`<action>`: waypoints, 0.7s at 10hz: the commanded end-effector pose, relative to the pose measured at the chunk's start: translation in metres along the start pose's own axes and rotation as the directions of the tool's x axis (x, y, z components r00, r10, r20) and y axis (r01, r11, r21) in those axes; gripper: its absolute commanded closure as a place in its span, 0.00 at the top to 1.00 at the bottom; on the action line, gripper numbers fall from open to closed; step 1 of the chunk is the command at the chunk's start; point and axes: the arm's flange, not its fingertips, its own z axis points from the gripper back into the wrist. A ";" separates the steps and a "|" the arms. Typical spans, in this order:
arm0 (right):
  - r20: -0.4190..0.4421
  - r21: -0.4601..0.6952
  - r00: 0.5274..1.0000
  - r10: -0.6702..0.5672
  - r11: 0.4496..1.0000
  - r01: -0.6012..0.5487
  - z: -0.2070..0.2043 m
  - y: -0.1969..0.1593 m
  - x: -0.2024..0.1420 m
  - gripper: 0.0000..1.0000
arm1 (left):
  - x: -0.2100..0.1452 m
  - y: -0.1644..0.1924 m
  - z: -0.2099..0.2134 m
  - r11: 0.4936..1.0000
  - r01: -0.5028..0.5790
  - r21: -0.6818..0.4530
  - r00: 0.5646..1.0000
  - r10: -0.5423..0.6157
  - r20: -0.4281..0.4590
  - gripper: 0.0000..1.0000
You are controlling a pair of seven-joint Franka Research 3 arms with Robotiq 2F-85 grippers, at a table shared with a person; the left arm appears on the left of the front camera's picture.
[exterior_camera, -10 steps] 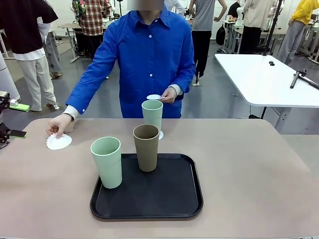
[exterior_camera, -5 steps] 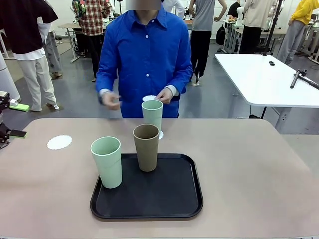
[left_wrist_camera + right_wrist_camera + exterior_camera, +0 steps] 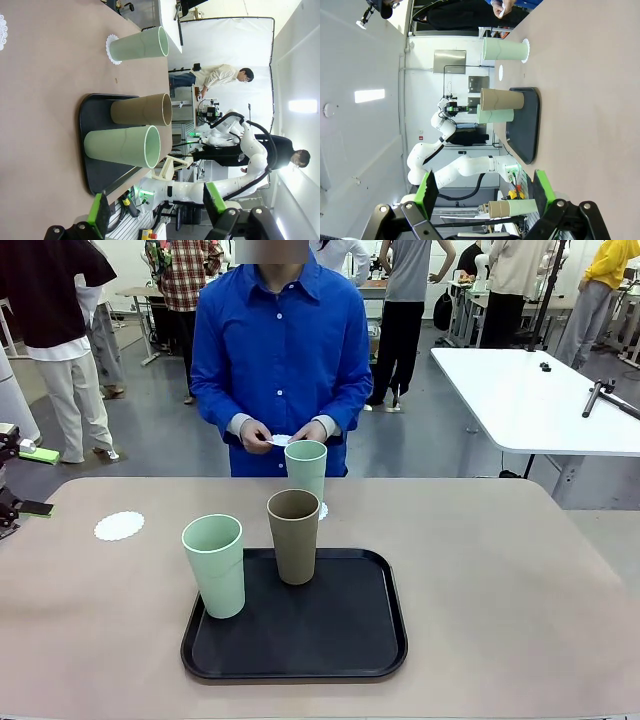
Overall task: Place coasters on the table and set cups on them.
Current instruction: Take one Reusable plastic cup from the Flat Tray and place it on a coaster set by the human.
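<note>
One green cup stands on a coaster, apparently centred. A second coaster lies bare on the table. The person's hands hold the third coaster. The brown cup and other green cup wait on the tray. Left gripper and right gripper: fully open, empty.

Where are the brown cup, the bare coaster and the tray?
brown cup (image 3: 294, 550): front view, middle of its side wall.
bare coaster (image 3: 119, 526): front view, centre of the disc.
tray (image 3: 330, 635): front view, bare floor near its front rim.
</note>
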 end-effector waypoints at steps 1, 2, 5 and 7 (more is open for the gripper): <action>0.001 -0.004 1.000 -0.006 1.000 0.006 0.002 0.002 0.001 1.00 | 0.000 0.000 0.001 1.000 0.008 -0.015 1.000 -0.008 0.007 1.00; 0.001 -0.004 1.000 -0.006 1.000 0.006 0.002 0.002 0.001 1.00 | 0.000 0.000 0.001 1.000 0.008 -0.015 1.000 -0.008 0.007 1.00; 0.001 -0.004 1.000 -0.006 1.000 0.006 0.002 0.002 0.001 1.00 | 0.000 0.000 0.001 1.000 0.008 -0.015 1.000 -0.008 0.007 1.00; 0.001 -0.004 1.000 -0.006 1.000 0.006 0.002 0.002 0.001 1.00 | 0.000 0.000 0.001 1.000 0.008 -0.015 1.000 -0.008 0.007 1.00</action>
